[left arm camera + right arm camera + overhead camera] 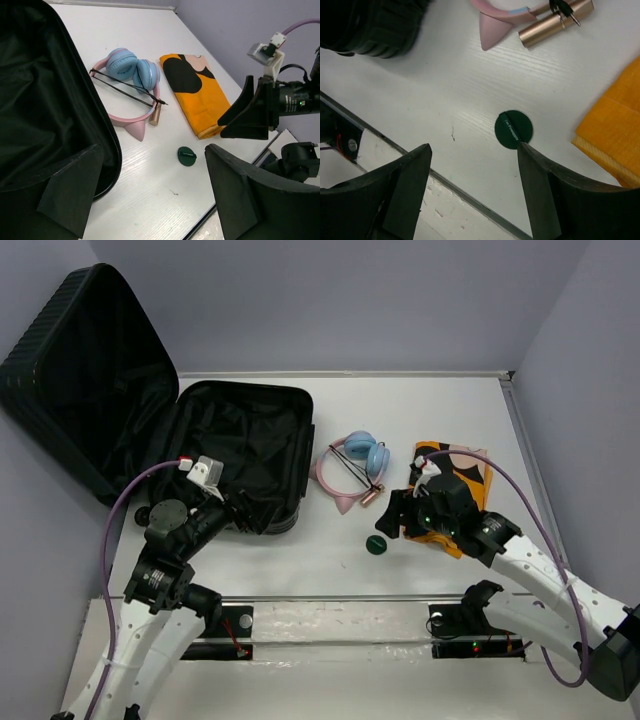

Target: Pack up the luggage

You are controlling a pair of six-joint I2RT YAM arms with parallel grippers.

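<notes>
The luggage (240, 455) lies open at the left edge of the desk (430, 405), its lower half flat on the surface and its lid propped up toward the far left corner. Only black lining shows inside it; no packed item is visible in any view, so I judge the task to be at its start. Four items lie on the desk to the right of the luggage: the headphones (358, 458) just beside its right wall, a gold tube (370, 497) touching the headphones' band, a green disc (376, 545) nearer the near edge, and an orange cloth (200, 100) toward the right edge. All four remain to be packed, and the lid remains to be closed. My left gripper (152, 150) hangs over the near right corner of the luggage with its fingers spread and nothing between them. My right gripper (472, 150) hangs over the bare desk at the near edge, fingers likewise spread and empty, with the green disc lying just by the tip of one finger. The disc appears to be the next item to pick up. It is flat and low, so I expect it to need a low, careful pinch.
</notes>
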